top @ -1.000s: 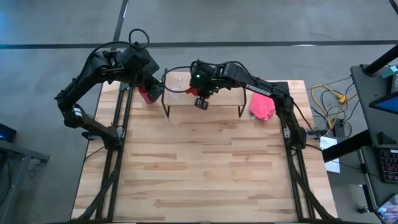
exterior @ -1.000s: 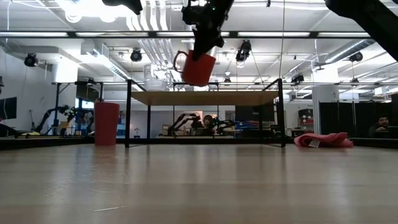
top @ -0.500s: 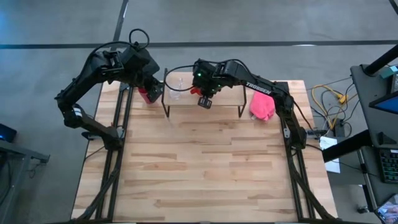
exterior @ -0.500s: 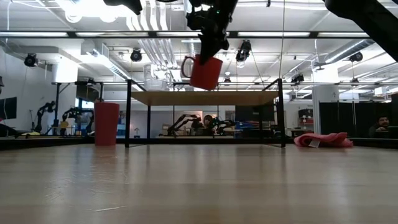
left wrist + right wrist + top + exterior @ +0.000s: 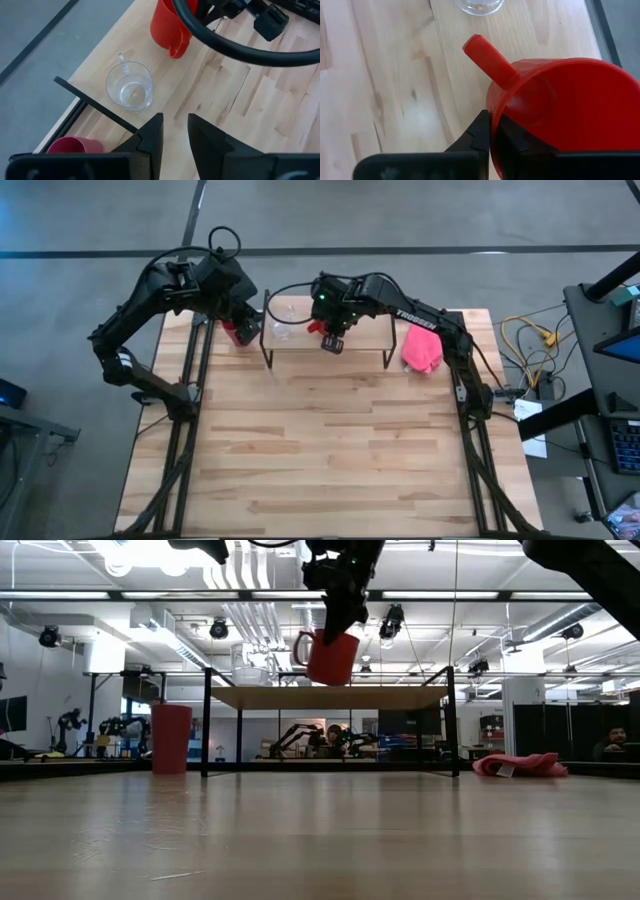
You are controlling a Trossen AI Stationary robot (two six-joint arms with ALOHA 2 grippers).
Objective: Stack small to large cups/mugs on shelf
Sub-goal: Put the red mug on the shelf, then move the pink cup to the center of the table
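Note:
The shelf stands at the table's far side on thin black legs. The small clear glass stands upright on its left part and also shows in the left wrist view. My right gripper is shut on the red mug over the plank, right of the glass. The magenta tumbler stands on the table left of the shelf. My left gripper hovers above the shelf's left end, open and empty. My right gripper holds the red mug by its rim, beside the handle. One finger is outside the wall and one inside. The fingers come from above, pointing down. The mug hangs slightly tilted, mouth up, just above the plank.
A soft pink cloth lies on the table right of the shelf. The shelf's black legs stand between the tumbler and the space under the plank. The wide wooden tabletop stretches toward the near edge.
My right gripper has carried the red mug a little toward the table's right edge and slightly down toward the plank, and the mug has come nearer to upright. The glass and the tumbler have stayed in place.

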